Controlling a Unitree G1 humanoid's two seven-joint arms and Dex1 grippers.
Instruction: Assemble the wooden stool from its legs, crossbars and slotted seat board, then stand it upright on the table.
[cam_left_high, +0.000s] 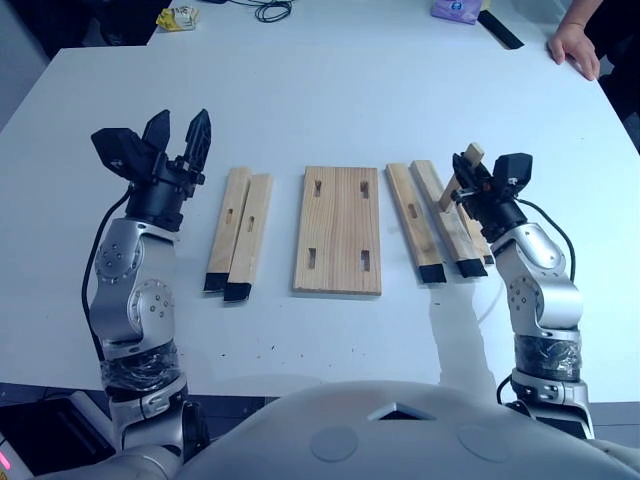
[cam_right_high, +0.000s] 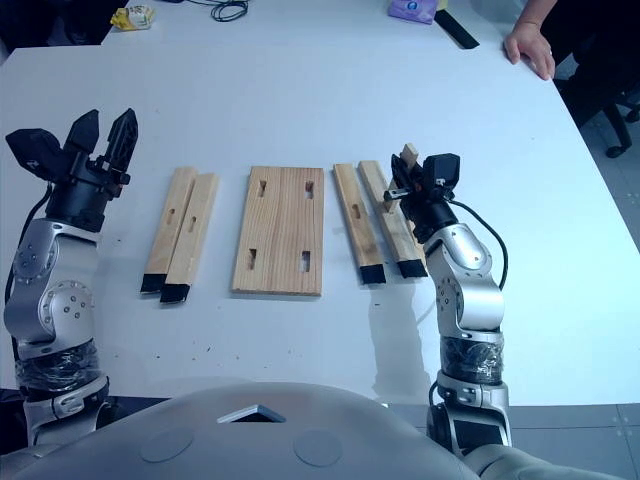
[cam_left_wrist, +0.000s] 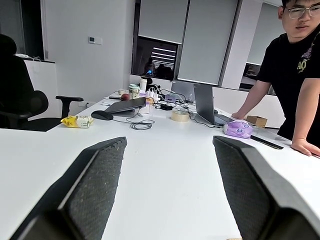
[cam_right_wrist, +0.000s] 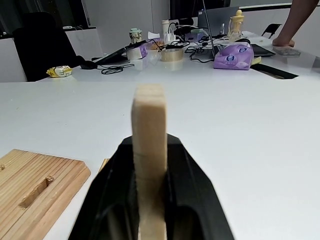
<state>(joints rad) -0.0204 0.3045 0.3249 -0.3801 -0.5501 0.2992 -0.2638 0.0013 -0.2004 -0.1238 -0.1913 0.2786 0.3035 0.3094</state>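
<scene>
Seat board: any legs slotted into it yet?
No: the seat board lies flat on the table, all four slots empty, with legs lying loose on either side.

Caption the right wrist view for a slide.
Right gripper shut on a wooden crossbar; slotted seat board flat on the white table.

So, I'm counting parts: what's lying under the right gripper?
The right gripper, shut on a crossbar, hangs over the flat pieces right of the seat board: two legs and, partly hidden, a third piece.

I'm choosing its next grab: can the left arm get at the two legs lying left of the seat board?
Probably yes. The left arm is raised just beside the two legs, its jaws open and empty, and nothing lies between them.
</scene>
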